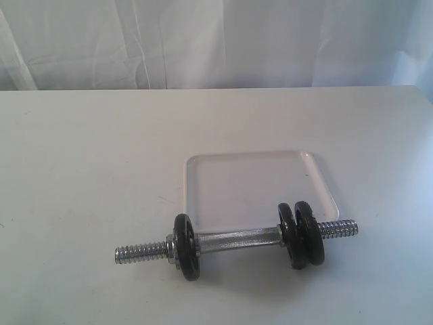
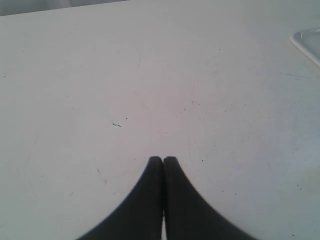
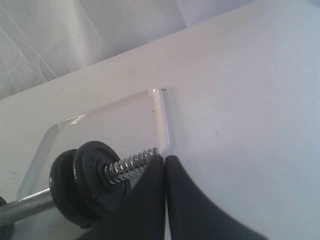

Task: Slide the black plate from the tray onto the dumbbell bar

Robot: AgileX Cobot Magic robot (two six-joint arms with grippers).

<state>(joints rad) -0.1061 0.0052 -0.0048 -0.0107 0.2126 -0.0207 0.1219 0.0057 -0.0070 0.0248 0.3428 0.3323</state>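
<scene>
1. Tray [image 1: 250, 154]: sits on the tabletop [image 1: 81, 169], just behind the bar. Its floor is bare in the exterior and right wrist views. No plate lies in it.
2. Bar [image 1: 237, 241]: lies flat on the tabletop along the tray's near edge. It carries three black plates, all upright with the rod through their holes.
3. Left plate [image 1: 186, 247]: sits on the left threads, with a nut [image 1: 169, 249] just outside it.
4. Right pair: the inner plate [image 1: 291, 233] and the outer plate [image 1: 308, 233] stand face to face, touching or nearly so. Bare thread sticks out beyond them, and no nut shows on this end.
5. Task's plate: I judge it to be the outer plate, the last on that end. It is seated well along the thread, not perched at the tip.
6. Left fingers [image 2: 150, 200]: pressed together and holding nothing, over bare tabletop. Only a tray corner [image 2: 307, 42] shows at the edge of that view.
7. Right fingers [image 3: 185, 200]: pressed together and holding nothing. They point toward the bar's right thread end [image 3: 132, 165]. The exterior view shows no arm near the bar, so they stand clear of it.
8. Progress: the transfer looks complete. Nothing is left on the tray to move, and no work appears outstanding under the task as worded.
</scene>
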